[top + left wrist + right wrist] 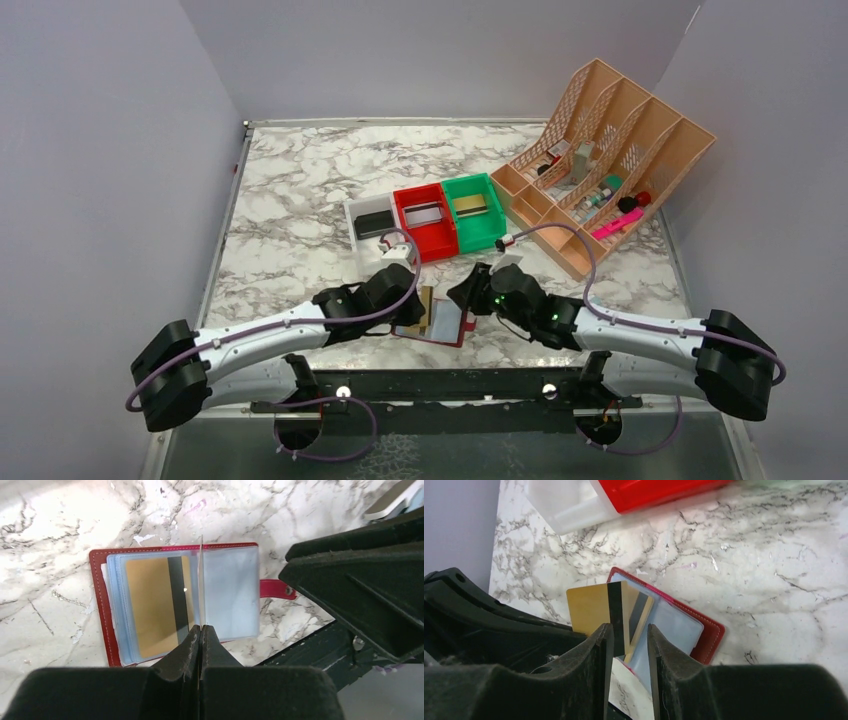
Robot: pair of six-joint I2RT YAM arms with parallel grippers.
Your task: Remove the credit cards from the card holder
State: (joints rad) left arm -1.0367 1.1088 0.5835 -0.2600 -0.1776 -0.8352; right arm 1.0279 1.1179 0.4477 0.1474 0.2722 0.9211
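Observation:
The card holder (447, 326) lies open by the table's front edge, dark red outside with pale blue pockets (230, 592) (674, 625). A gold credit card (591, 607) with a black stripe stands on edge above it and appears as a thin pale line (201, 580) in the left wrist view. My left gripper (201, 627) (412, 300) is shut on that card's lower edge. Another gold striped face (150, 605) shows in the left pocket page. My right gripper (630, 630) (468, 292) is open just right of the card, gripping nothing.
Behind the holder stand a white bin (358, 210) with a black card, a red bin (440, 240) with a grey card and a green bin (490, 225) with a gold card. A peach organiser (690, 150) stands at the back right. My right arm (360, 595) is close.

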